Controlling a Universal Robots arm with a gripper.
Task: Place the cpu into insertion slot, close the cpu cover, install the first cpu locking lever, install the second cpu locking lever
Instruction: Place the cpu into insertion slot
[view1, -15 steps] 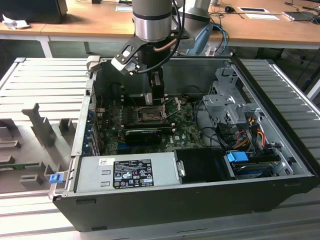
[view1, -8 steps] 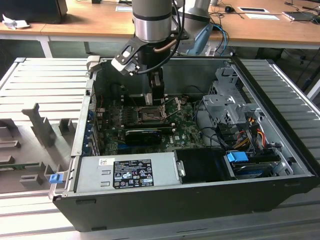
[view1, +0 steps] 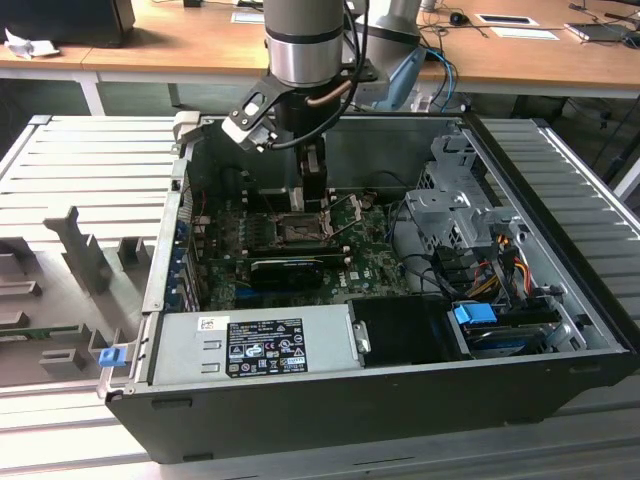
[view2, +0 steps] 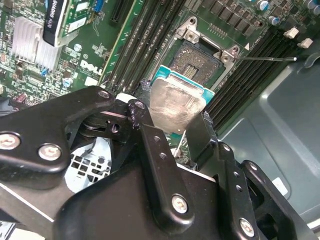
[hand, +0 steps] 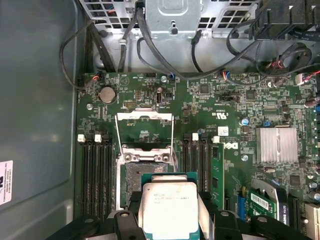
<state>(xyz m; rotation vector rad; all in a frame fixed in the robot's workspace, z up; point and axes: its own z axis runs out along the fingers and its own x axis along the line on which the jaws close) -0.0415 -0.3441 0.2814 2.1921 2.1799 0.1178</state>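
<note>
My gripper (view2: 172, 129) is shut on the cpu (view2: 175, 106), a pale silver square chip with a green edge, pinched between the two black fingers (view2: 150, 145). In the first wrist view the cpu (hand: 167, 207) hangs just above the insertion slot (hand: 142, 177), overlapping one side of it. The dark socket (view2: 200, 62) lies bare inside its grey rim. The cpu cover (hand: 144, 125) stands flipped open beyond the socket, with two thin wire levers (hand: 173, 137) raised beside it. In the exterior view the gripper (view1: 313, 195) reaches down into the case over the socket (view1: 300, 232).
Memory slots (hand: 97, 165) flank the socket. A black graphics card (view1: 285, 268) lies in front of it, a silver heat sink (hand: 277, 145) to one side. The power supply (view1: 260, 345), drive cage (view1: 450, 205) with cables and the case walls (view1: 170, 230) hem the board in.
</note>
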